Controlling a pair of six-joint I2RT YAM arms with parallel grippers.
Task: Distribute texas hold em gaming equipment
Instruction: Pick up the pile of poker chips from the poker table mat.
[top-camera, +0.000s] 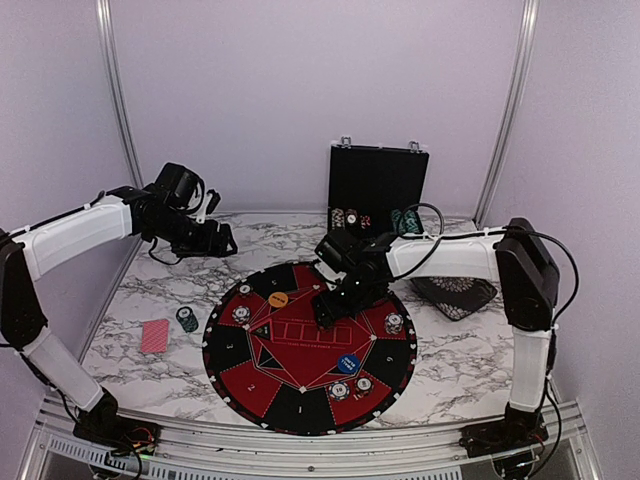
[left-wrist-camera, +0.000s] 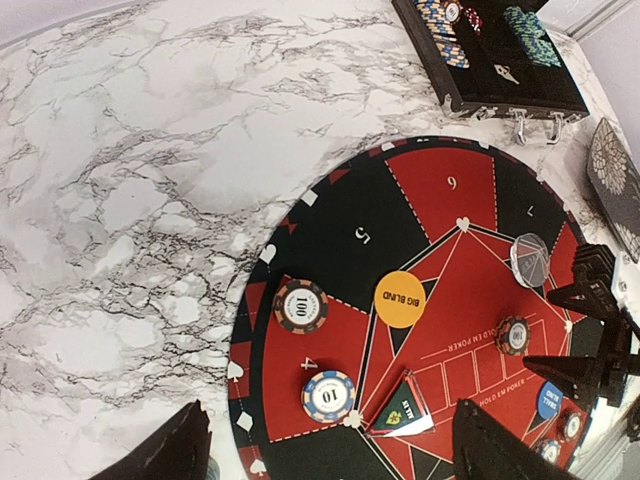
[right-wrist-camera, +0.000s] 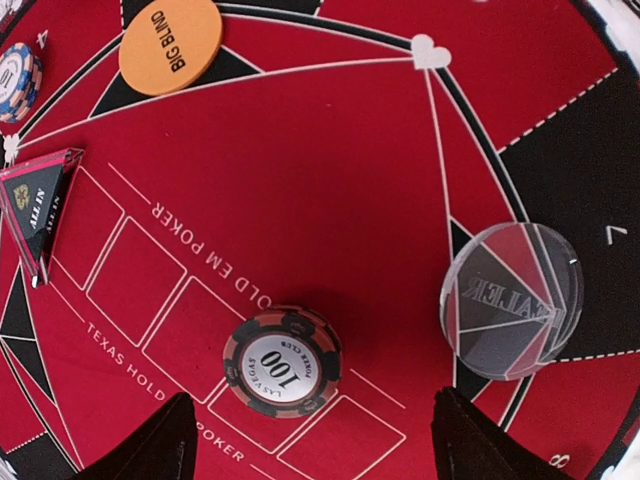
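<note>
Poker chips lie on the round red-and-black mat (top-camera: 232, 352). In the right wrist view a black-and-red 100 chip (right-wrist-camera: 282, 361) lies flat just ahead of my right gripper (right-wrist-camera: 318, 450), which is open above the mat's middle (top-camera: 332, 308). A clear dealer disc (right-wrist-camera: 512, 300) leans to its right and an orange big-blind disc (right-wrist-camera: 170, 45) sits farther off. My left gripper (left-wrist-camera: 335, 462) is open and empty, high over the back left of the table (top-camera: 215, 238). Below it are a 100 chip (left-wrist-camera: 301, 306) and a blue 10 chip (left-wrist-camera: 329, 396). A red-backed card (top-camera: 155, 336) and a teal chip (top-camera: 187, 319) lie left of the mat.
An open black chip case (top-camera: 378, 185) stands at the back with chips in its tray. A black patterned dish (top-camera: 455, 293) sits right of the mat. A blue disc (top-camera: 348, 363), more chips (top-camera: 340, 389) and a triangular all-in marker (left-wrist-camera: 405, 412) rest on the mat.
</note>
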